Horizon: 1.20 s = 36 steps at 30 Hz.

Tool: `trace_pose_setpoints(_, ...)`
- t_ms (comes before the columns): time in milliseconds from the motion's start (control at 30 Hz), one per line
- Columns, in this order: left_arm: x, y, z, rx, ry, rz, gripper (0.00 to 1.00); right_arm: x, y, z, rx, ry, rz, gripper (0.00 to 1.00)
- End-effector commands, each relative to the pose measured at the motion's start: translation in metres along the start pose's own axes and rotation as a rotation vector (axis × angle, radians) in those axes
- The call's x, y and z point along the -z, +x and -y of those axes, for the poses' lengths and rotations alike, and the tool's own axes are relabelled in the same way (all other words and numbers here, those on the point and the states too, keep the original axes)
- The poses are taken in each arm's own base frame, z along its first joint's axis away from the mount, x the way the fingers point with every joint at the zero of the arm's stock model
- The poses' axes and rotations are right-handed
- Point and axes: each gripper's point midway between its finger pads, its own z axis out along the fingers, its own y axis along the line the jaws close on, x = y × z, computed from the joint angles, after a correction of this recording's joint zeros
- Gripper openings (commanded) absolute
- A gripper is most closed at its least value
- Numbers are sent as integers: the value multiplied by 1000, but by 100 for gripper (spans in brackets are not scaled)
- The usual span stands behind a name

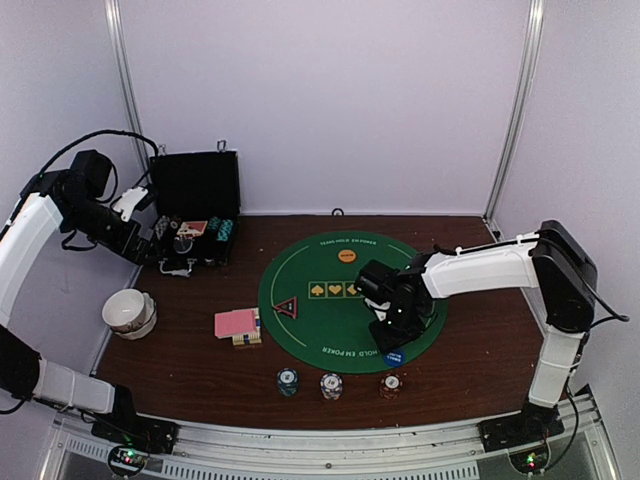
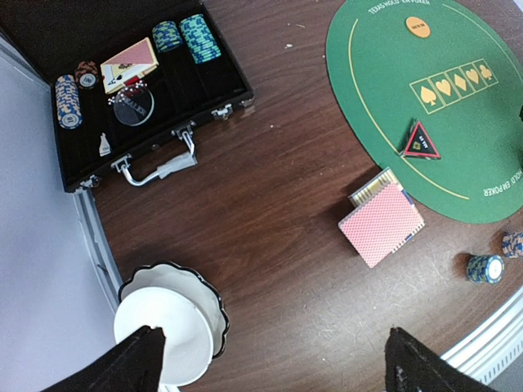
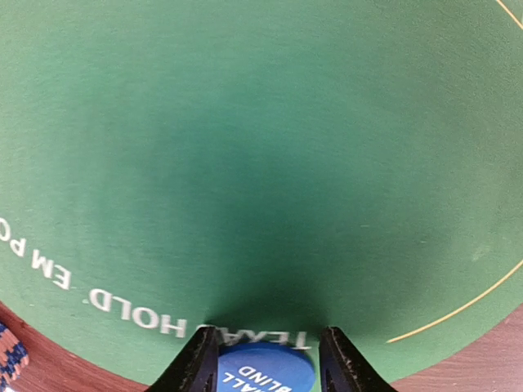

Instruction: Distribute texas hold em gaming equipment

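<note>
Since the blue disc [image 3: 265,371] is judged light, stiff and smooth, it is best taken across its rim, not its face. It is seen lying flat, printed side up, at the near edge of the green mat [image 3: 261,163]; being round, no long axis is offered. It is flanked by the right gripper [image 3: 267,335], jaws partly apart; contact cannot be told.

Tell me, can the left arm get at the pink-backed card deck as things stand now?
Probably yes. The card deck lies on another card stack beside the green mat, nothing on top of it. The left gripper is open and empty, near the white bowl, and nothing stands between them.
</note>
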Motion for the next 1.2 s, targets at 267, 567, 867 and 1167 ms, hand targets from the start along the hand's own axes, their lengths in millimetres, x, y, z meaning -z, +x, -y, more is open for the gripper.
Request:
trace_pose_setpoints(267,10,-7,1,-8,-2,24,98,29,-14,27,-5,65,58,57)
trace_pose_setpoints(567,12,-7,1,-16,-4,25,98,77,14,-6,42,-32,121,82)
trace_pose_setpoints(867,13,-7,3,-20,5,30,98,64,68,-43,84,-104,36,81)
trace_pose_setpoints(1167,14,-5,5,-21,10,28,98,44,84,-58,109,-103,-18,71)
